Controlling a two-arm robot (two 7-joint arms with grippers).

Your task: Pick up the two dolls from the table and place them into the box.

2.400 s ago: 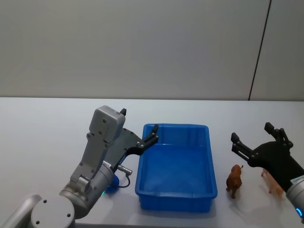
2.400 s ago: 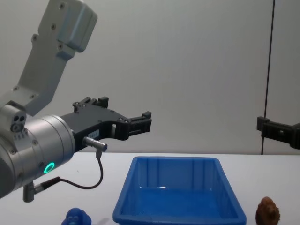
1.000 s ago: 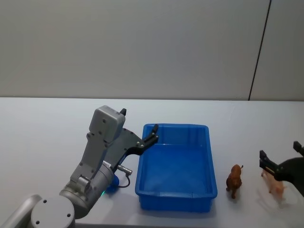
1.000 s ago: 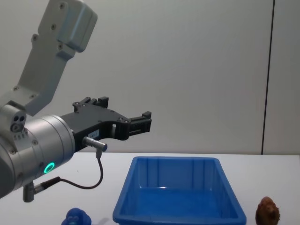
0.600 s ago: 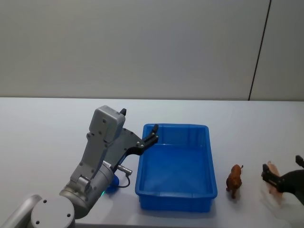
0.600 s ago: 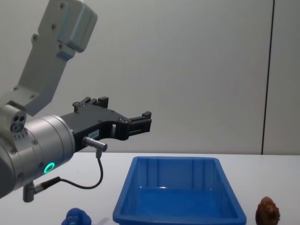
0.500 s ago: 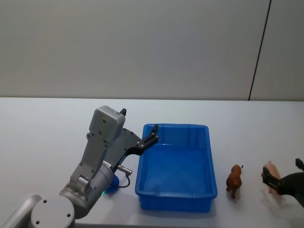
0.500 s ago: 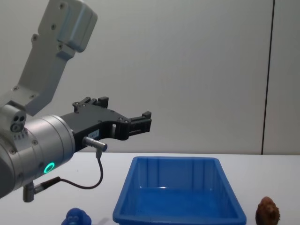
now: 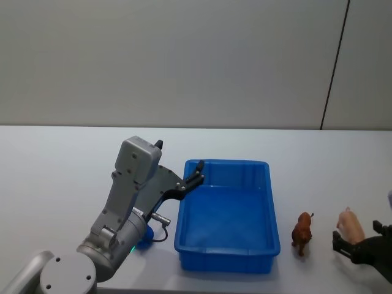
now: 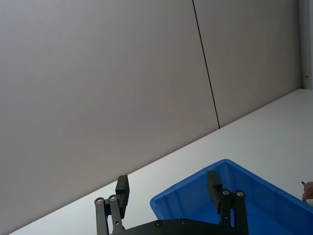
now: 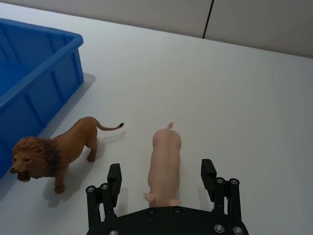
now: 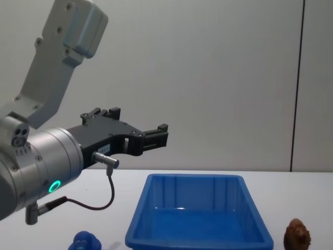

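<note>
Currently three dolls on the table [image 9: 49, 171], one box [image 9: 225, 255]. Brown lion [image 11: 54, 152] just right of box, pink pig [image 11: 165, 161] beside lion, blue doll [image 12: 86, 242] left of box. Right gripper [image 11: 161, 169] spread wide, straddling pig, fingers clear. Left gripper [image 10: 167, 180] likewise spread, hovering over box's left rim.

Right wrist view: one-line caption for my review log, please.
Open right gripper framing the pink pig doll on the table, brown lion doll standing beside it, blue box nearby.

Bright, even light from above, soft grey shadows right beside the box [image 11: 44, 95] and the brown doll [image 11: 68, 144]
</note>
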